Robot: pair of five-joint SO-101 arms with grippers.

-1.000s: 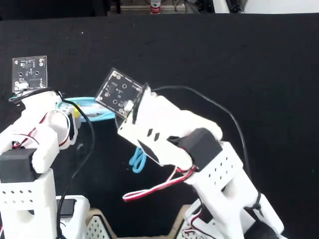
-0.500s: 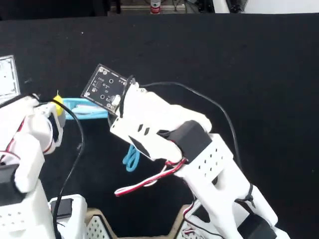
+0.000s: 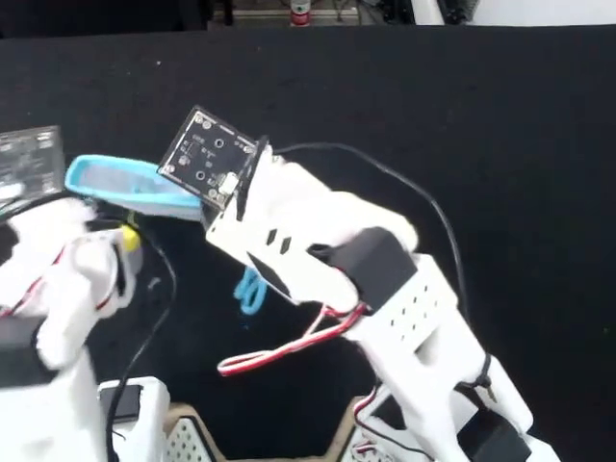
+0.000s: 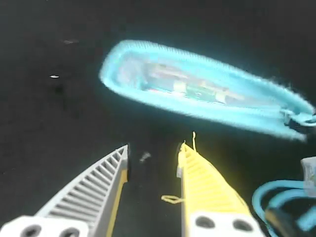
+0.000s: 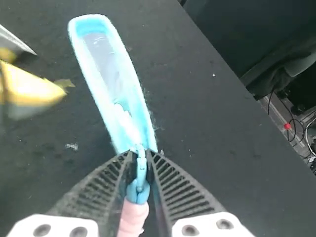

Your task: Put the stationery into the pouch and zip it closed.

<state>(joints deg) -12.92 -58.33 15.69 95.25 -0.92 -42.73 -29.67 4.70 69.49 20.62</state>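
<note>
The soft, light pouch (image 3: 115, 185) hangs above the tabletop (image 3: 433, 115), its zip pull (image 5: 138, 189) pinched in the closed right gripper (image 5: 140, 155), while the open left gripper (image 4: 154, 147), just beside it, should probably hold the limp far end.

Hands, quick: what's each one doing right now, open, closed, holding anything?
Left hand: open, empty, apart from the blue pouch.
Right hand: closed on the pouch's zipper pull.
</note>
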